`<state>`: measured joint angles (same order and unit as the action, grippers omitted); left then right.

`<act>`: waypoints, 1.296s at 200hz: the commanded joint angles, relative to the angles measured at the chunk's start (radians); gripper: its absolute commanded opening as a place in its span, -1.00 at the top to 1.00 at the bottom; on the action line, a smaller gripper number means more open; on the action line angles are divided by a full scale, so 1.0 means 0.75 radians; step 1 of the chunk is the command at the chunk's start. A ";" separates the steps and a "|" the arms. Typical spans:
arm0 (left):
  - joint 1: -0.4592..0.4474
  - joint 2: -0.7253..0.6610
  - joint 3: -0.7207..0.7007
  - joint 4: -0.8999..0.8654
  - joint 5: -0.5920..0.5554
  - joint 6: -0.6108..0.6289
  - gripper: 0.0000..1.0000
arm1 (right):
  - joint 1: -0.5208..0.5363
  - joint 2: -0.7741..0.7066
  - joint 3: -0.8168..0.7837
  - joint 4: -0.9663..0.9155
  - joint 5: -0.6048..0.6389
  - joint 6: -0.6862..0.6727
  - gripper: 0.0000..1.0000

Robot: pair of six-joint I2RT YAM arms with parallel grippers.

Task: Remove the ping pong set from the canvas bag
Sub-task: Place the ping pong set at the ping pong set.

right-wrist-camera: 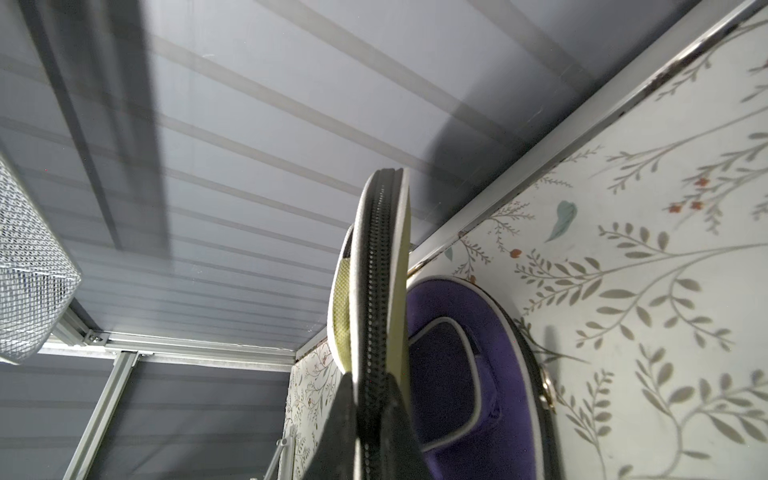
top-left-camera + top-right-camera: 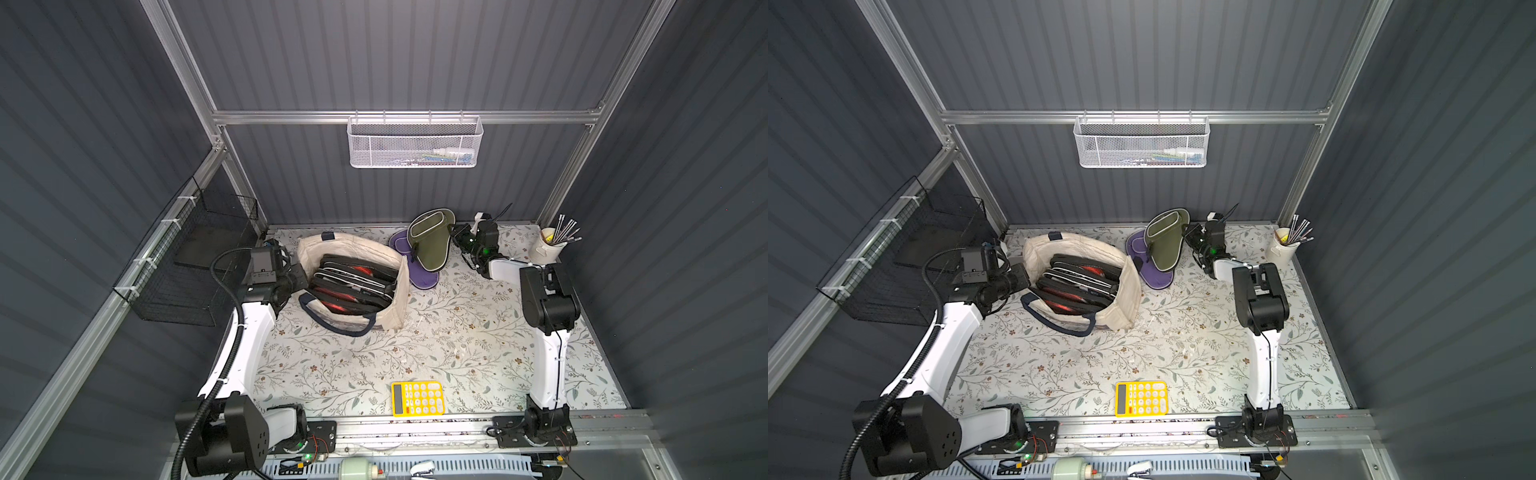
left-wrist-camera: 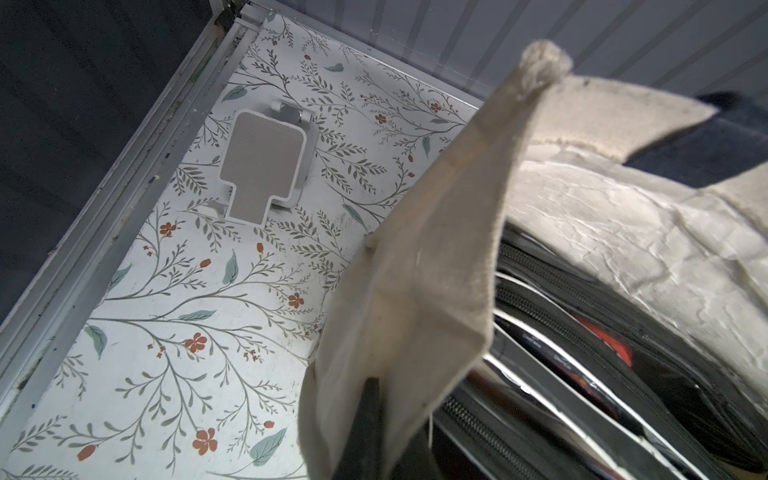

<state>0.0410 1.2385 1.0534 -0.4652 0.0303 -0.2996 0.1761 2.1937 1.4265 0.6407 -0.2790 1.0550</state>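
The left gripper point(image 2: 298, 277) was clamped on the left rim of the cream canvas bag point(image 2: 397, 299); the bag stood open at the back left of the floral table point(image 2: 374, 357), navy handles drooping, packed with black zipped cases point(image 2: 353, 282); just right of it, the right gripper point(image 2: 456, 237) pinched an olive paddle case point(image 2: 430, 243) on edge over a purple case point(image 2: 422, 276).

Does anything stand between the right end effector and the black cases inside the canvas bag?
Yes. The right end effector is shut on the green case. The purple case lies between it and the canvas bag, whose side wall also screens the black cases. From above the bag's mouth is open.
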 commanded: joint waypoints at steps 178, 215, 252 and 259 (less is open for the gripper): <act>0.011 -0.013 -0.022 -0.024 -0.002 0.015 1.00 | -0.060 -0.078 -0.136 -0.153 0.107 0.003 0.15; 0.011 -0.014 -0.022 -0.024 -0.002 0.015 1.00 | -0.073 -0.081 -0.152 -0.169 0.110 0.013 -0.09; 0.012 -0.015 -0.021 -0.025 -0.002 0.017 1.00 | -0.075 -0.106 -0.190 -0.181 0.147 0.005 -0.29; 0.011 -0.015 -0.020 -0.024 -0.002 0.017 1.00 | -0.077 -0.110 -0.196 -0.183 0.151 0.001 -0.32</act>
<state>0.0410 1.2385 1.0534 -0.4652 0.0299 -0.2996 0.1249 2.1548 1.3022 0.5125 -0.1913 1.0698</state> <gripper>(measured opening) 0.078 0.641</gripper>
